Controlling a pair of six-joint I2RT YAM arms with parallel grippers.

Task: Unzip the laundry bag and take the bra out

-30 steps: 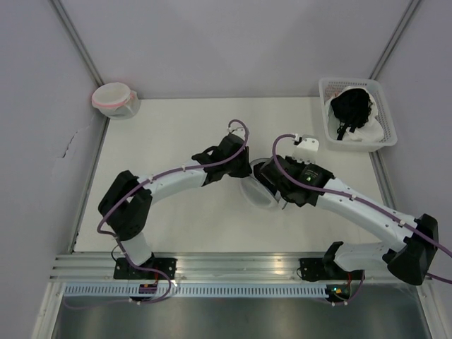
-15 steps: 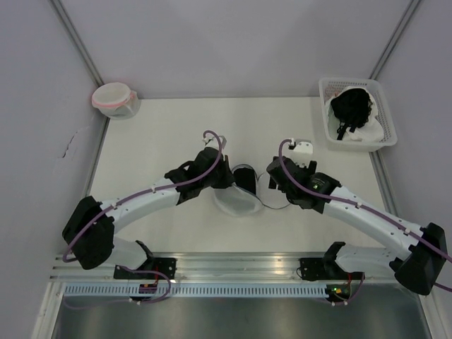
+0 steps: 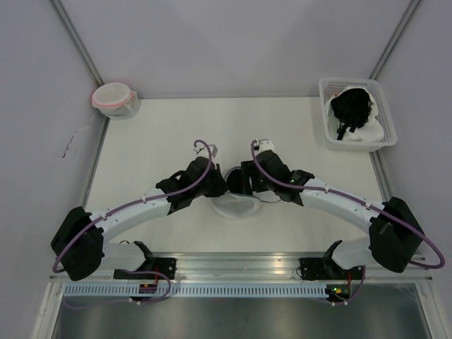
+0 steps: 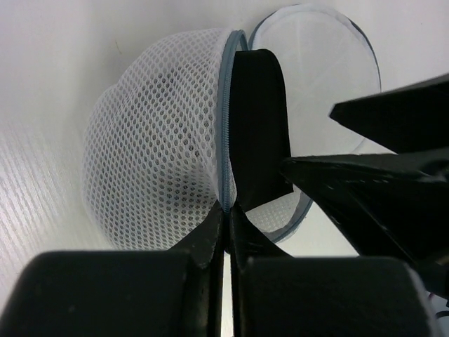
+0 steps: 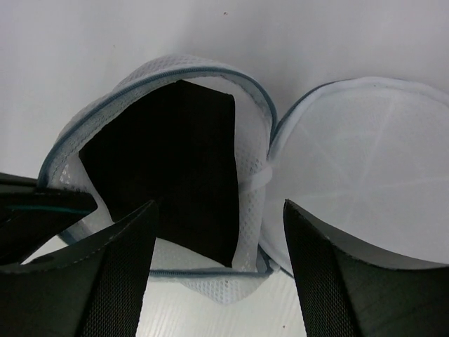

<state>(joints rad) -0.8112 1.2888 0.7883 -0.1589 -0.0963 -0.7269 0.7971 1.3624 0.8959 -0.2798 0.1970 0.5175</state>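
Note:
The laundry bag (image 4: 154,140), white mesh with a grey-blue rim, lies unzipped at the table's middle (image 3: 236,203). Its round lid (image 5: 365,161) is flipped open to the side. Inside the mouth shows the black bra (image 5: 168,168), also seen in the left wrist view (image 4: 256,126). My left gripper (image 4: 228,210) is shut on the bag's rim at its near edge and sits left of the bag in the top view (image 3: 220,186). Just over the opening, my right gripper (image 5: 217,239) stands open with the bra and rim between its fingers, touching nothing I can see.
A white slotted basket (image 3: 378,88) at the back right holds a black garment on white cloth. A round white pouch with a pink rim (image 3: 113,99) stands at the back left corner. Both arms meet at the bag.
The right gripper has opened and swung left over the bag's mouth. The left arm has pulled the bag left and nearer, still pinching its rim.

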